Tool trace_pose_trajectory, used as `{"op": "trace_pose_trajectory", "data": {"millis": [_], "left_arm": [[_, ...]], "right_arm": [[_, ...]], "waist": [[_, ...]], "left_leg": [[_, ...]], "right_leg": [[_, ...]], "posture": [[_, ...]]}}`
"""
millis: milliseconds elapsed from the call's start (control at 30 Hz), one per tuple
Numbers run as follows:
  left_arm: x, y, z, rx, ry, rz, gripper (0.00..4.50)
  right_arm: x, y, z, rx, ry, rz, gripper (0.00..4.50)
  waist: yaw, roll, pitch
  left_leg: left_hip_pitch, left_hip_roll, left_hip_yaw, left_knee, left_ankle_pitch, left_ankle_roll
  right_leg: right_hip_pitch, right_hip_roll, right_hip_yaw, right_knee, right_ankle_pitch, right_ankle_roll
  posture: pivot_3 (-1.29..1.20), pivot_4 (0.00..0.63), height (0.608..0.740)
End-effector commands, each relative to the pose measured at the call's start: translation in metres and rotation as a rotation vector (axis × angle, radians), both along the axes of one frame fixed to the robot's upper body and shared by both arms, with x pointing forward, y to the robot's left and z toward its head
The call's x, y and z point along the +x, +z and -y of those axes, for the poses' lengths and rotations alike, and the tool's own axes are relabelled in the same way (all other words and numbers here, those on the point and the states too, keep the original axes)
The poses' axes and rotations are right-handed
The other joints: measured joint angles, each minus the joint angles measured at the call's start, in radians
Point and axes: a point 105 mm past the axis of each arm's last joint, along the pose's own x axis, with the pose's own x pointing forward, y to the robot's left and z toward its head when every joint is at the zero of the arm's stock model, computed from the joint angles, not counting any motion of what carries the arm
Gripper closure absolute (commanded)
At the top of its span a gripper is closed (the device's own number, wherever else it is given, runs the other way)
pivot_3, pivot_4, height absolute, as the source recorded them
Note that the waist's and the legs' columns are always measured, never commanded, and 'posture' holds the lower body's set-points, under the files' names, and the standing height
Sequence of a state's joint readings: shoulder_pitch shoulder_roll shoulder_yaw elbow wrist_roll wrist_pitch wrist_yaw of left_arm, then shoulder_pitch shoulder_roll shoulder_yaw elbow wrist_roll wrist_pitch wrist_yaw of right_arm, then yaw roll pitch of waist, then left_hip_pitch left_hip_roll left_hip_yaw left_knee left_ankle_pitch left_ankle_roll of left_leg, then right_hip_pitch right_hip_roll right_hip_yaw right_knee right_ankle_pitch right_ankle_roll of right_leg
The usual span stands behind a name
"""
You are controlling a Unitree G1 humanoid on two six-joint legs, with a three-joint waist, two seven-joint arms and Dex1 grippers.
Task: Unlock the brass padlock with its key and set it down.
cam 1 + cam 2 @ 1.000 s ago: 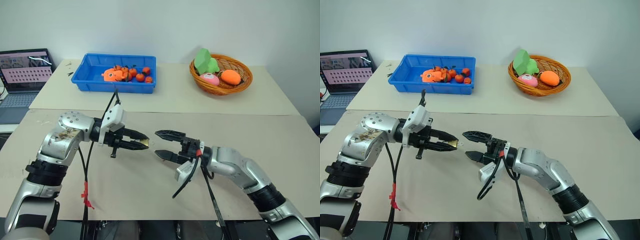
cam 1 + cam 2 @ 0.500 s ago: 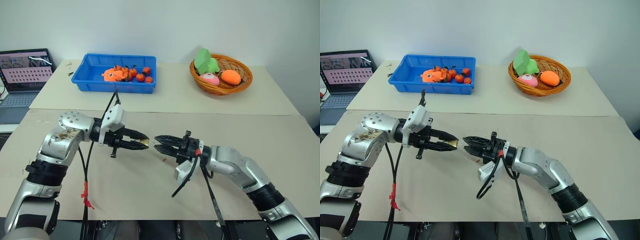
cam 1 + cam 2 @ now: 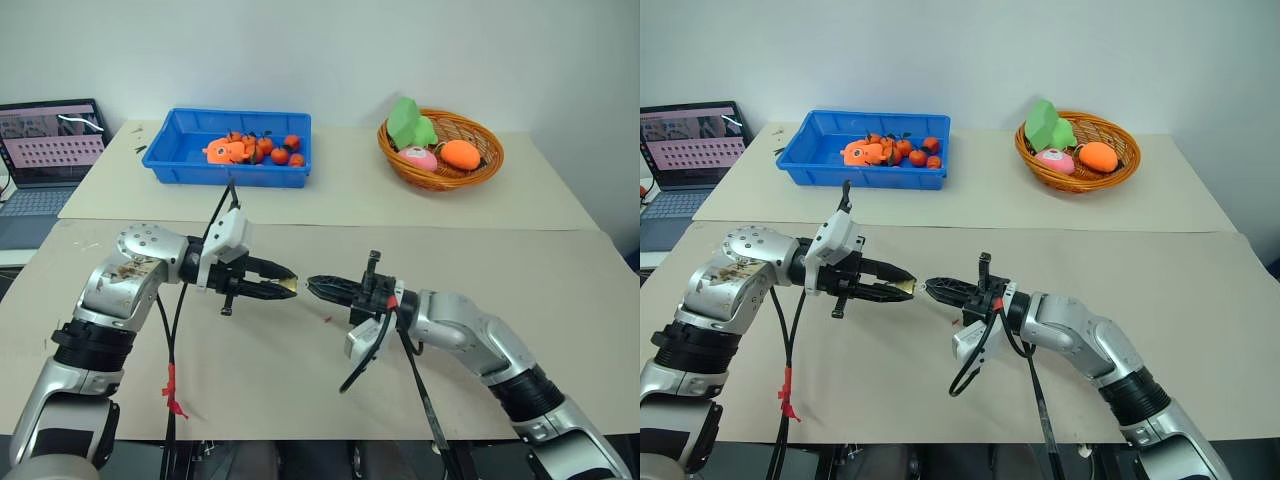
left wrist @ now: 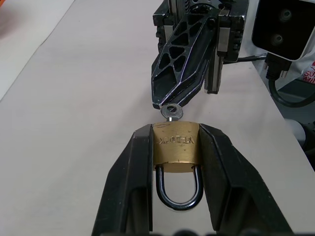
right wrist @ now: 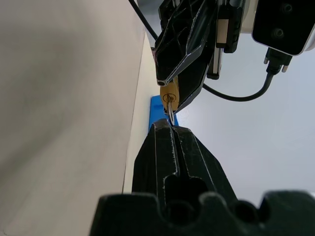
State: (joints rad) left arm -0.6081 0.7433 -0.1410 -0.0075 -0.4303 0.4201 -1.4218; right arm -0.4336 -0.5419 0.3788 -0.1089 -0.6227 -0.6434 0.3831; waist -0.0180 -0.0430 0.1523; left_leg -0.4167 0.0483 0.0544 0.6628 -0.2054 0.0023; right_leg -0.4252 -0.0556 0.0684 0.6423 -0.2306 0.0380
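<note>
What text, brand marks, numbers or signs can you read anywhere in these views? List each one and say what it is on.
Brass padlock, held between the left gripper's fingers: stamped letters, upside down in the left wrist view, too faint to read for certain.
Label on the white part at that view's edge: red letters, cut off, unreadable.
Laptop screen: rows of small marks, too small to read.

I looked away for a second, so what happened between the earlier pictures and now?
The right gripper, wide open before, has closed its fingers on the key sticking out of the brass padlock. The left gripper stayed where it was, still clamping the padlock above the table. The blue bin and the basket are unchanged.
</note>
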Motion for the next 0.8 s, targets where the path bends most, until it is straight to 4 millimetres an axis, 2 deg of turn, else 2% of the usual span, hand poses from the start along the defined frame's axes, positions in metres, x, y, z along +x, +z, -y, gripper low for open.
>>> {"op": "trace_pose_trajectory", "data": {"millis": [33, 267, 433, 567, 733, 800], "left_arm": [[0.002, 0.01, 0.002, -0.015, 0.002, 0.047, 3.67], [0.002, 0.009, 0.001, -0.018, 0.007, 0.042, 3.67], [0.002, 0.009, 0.001, -0.02, 0.013, 0.042, 3.67], [0.002, 0.009, 0.001, -0.023, 0.017, 0.042, 3.67], [0.002, 0.01, 0.001, -0.022, 0.02, 0.043, 3.67], [0.001, 0.009, 0.001, -0.021, 0.02, 0.042, 3.67]], "right_arm": [[-0.008, 0.016, -0.007, 0.035, 0.047, -0.056, 4.43], [-0.009, 0.02, -0.01, 0.037, 0.047, -0.323, 4.43], [-0.012, 0.026, -0.013, 0.031, 0.059, -0.44, 4.43], [-0.016, 0.026, -0.016, 0.04, 0.081, -0.628, 4.43], [-0.01, 0.032, -0.016, 0.075, 0.051, -0.676, 4.43], [0.003, 0.024, -0.006, 0.04, -0.026, -0.618, 4.43]], "waist": [[0.0, 0.0, 0.0], [0.0, 0.0, 0.0], [0.001, 0.0, 0.0], [0.002, 0.0, 0.0], [0.003, 0.0, 0.0], [0.003, 0.0, 0.0]], "left_leg": [[0.0, 0.0, 0.0, 0.0, 0.0, 0.0], [0.001, 0.0, 0.0, 0.0, 0.0, 0.0], [0.001, 0.0, 0.0, 0.0, 0.0, 0.0], [0.001, 0.0, 0.0, 0.0, 0.0, 0.0], [0.001, 0.0, 0.0, 0.0, 0.0, 0.0], [0.001, 0.0, 0.0, 0.0, 0.0, 0.0]], "right_leg": [[0.0, 0.0, 0.0, 0.0, 0.0, 0.0], [0.001, 0.0, 0.0, 0.0, 0.0, 0.0], [0.001, 0.0, 0.0, 0.0, 0.0, 0.0], [0.001, 0.0, 0.0, 0.001, 0.0, 0.0], [0.001, 0.0, 0.0, 0.001, 0.0, 0.0], [0.0, 0.0, 0.0, 0.001, 0.0, 0.0]], "posture": [[0.0, 0.15, 0.74], [0.0, 0.15, 0.74], [0.0, 0.15, 0.74], [0.0, 0.15, 0.74], [0.0, 0.15, 0.74], [0.0, 0.15, 0.74]]}}
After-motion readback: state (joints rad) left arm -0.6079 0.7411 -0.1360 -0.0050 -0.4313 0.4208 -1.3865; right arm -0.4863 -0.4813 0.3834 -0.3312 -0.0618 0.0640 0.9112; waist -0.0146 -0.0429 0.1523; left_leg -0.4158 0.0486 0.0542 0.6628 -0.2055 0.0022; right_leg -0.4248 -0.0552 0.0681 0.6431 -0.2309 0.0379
